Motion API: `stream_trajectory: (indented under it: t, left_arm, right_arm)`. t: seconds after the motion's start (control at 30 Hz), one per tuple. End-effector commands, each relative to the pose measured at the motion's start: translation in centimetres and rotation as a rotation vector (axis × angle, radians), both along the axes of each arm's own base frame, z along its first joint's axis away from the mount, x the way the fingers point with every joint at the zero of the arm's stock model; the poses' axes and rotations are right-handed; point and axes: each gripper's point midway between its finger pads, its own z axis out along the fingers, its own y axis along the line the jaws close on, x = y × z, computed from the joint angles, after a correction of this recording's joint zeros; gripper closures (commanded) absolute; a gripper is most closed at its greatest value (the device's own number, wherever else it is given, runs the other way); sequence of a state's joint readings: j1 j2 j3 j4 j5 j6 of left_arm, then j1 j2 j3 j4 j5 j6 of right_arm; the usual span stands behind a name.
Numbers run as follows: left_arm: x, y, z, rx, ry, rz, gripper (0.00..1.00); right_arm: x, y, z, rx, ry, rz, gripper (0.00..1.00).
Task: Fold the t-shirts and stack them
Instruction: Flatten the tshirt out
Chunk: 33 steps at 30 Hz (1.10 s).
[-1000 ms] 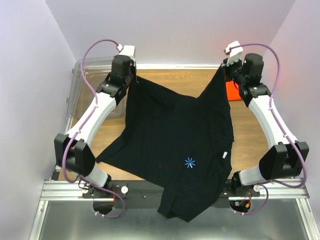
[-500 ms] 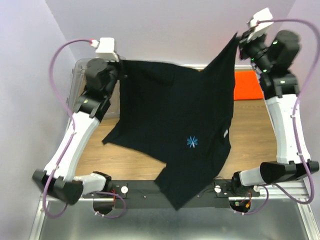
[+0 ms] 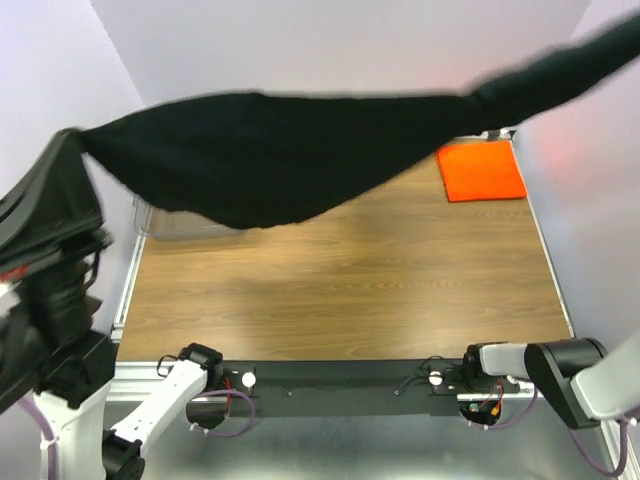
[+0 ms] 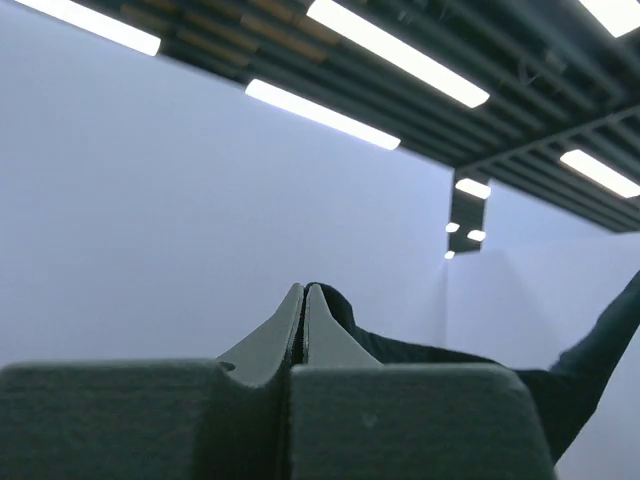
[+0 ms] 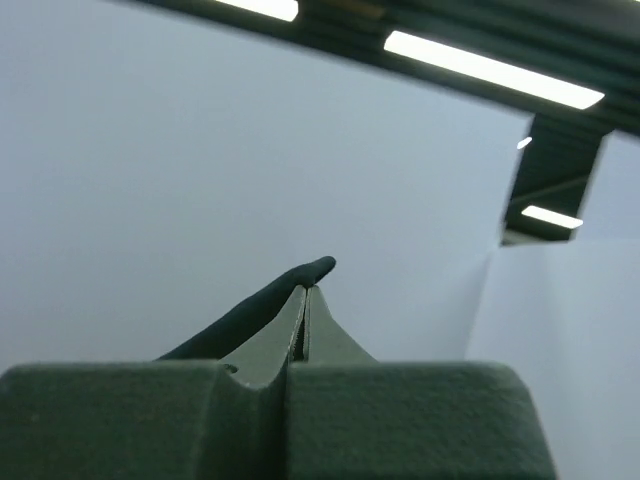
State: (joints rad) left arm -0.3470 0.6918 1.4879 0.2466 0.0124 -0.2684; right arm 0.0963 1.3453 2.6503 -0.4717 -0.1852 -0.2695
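Your left hand point(image 4: 304, 296) is clenched, its two fingers pressed flat together with a fold of the black shirt point(image 3: 280, 160) pinched at the tips. In that wrist view the cloth trails off to the right against the pale wall. Your right hand point(image 5: 305, 295) is clamped the same way, with a dark tongue of the same shirt poking out just past its fingertips on the left. Both wrist cameras look up at ceiling lights point(image 4: 395, 50).

From the top camera you see the black shirt strung high in the air, running from the left edge of the view to the upper right corner and sagging in the middle, well above the table point(image 3: 340, 290). It is blurred there; it seems bunched into a thick band rather than spread flat, but you cannot be sure. The orange shirt point(image 3: 481, 171) lies as a flat rectangle at the far right corner of the table, apart from the black one. A clear plastic bin point(image 3: 165, 222) sits at the table's far left edge, partly hidden behind the hanging cloth
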Motion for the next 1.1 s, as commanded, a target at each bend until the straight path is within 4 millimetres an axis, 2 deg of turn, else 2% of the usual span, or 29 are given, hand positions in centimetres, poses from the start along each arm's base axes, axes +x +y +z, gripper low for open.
stream_trajectory:
  t: [0.0, 0.1, 0.2, 0.33, 0.37, 0.43, 0.47, 0.53, 0.57, 0.63, 0.67, 0.7, 0.73, 0.77, 0.8, 0.83, 0.87, 0.9, 0.93, 0.97, 1.03, 1.07]
  left_arm:
    - [-3.5, -1.0, 1.8, 0.011, -0.112, -0.125, 1.0]
    - [-3.8, -1.8, 2.0, 0.03, -0.111, -0.182, 1.0]
    - [-1.9, -2.7, 0.9, 0.046, -0.05, -0.198, 1.0]
    - [2.4, -3.4, -2.2, 0.055, 0.075, -0.165, 1.0]
    - [4.5, -3.5, -3.7, 0.052, 0.129, -0.129, 1.0]
    - [7.1, -3.6, -5.8, 0.058, 0.204, -0.084, 1.0]
    - [9.8, -3.5, -8.0, 0.052, 0.279, -0.032, 1.0]
    - [13.1, -2.8, -11.0, 0.038, 0.379, 0.056, 1.0]
    - [16.1, -2.9, -13.8, 0.048, 0.466, 0.107, 1.0]
    - [19.1, -3.2, -17.2, 0.085, 0.559, 0.158, 1.0]
    - [21.9, -4.1, -20.5, 0.128, 0.646, 0.172, 1.0]
    - [23.4, -4.5, -22.4, 0.15, 0.693, 0.182, 1.0]
    - [24.8, -4.9, -24.3, 0.188, 0.744, 0.2, 1.0]
    - [26.2, -5.3, -26.0, 0.211, 0.792, 0.209, 1.0]
    - [28.6, -6.0, -29.2, 0.25, 0.87, 0.225, 1.0]
    - [29.8, -6.2, -30.9, 0.279, 0.915, 0.237, 1.0]
    - [32.0, -6.9, -33.5, 0.298, 0.983, 0.24, 1.0]
    - [33.1, -7.4, -34.4, 0.312, 1.009, 0.237, 1.0]
    - [34.1, -7.9, -36.1, 0.33, 1.069, 0.232, 1.0]
    - [36.3, -8.5, -38.3, 0.352, 1.129, 0.241, 1.0]
    - [38.4, -9.0, -41.0, 0.377, 1.203, 0.256, 1.0]
    - [40.2, -9.5, -43.4, 0.403, 1.258, 0.271, 1.0]
  right_arm:
    - [-4.6, -3.6, 2.4, 0.11, -0.122, -0.149, 0.99]
    - [-6.5, -5.1, 3.1, 0.15, -0.173, -0.214, 0.99]
    - [-6.3, -5.6, 3.1, 0.166, -0.172, -0.242, 0.99]
    - [-2.7, -4.8, 2.1, 0.138, -0.104, -0.221, 0.99]
    - [0.3, -4.4, 0.9, 0.126, -0.039, -0.21, 0.99]
    - [3.7, -3.7, -0.6, 0.104, 0.029, -0.197, 0.99]
    - [8.0, -3.5, -3.3, 0.083, 0.13, -0.206, 0.99]
    - [12.1, -2.9, -6.3, 0.06, 0.219, -0.202, 0.99]
    - [15.7, -1.9, -9.7, 0.017, 0.303, -0.175, 0.99]
    - [18.9, -0.8, -13.1, -0.026, 0.362, -0.137, 0.99]
    - [20.4, -0.5, -14.9, -0.035, 0.395, -0.127, 0.99]
    - [23.7, 0.0, -20.3, -0.06, 0.511, -0.114, 1.0]
    - [24.9, 0.6, -21.9, -0.076, 0.52, -0.092, 0.99]
    - [26.4, 0.9, -24.7, -0.088, 0.569, -0.082, 0.99]
    - [27.6, 1.2, -26.9, -0.098, 0.603, -0.072, 0.99]
    - [30.0, 1.5, -32.1, -0.111, 0.689, -0.061, 0.99]
    - [31.0, 2.0, -34.6, -0.135, 0.732, -0.039, 1.0]
    - [32.1, 2.3, -36.5, -0.146, 0.753, -0.029, 0.99]
    - [34.2, 2.8, -41.1, -0.155, 0.832, -0.009, 0.99]
    - [35.2, 3.0, -43.2, -0.159, 0.869, 0.001, 0.99]
    - [37.1, 3.4, -47.4, -0.158, 0.948, 0.023, 0.99]
    - [38.7, 3.8, -50.7, -0.155, 1.011, 0.036, 0.99]
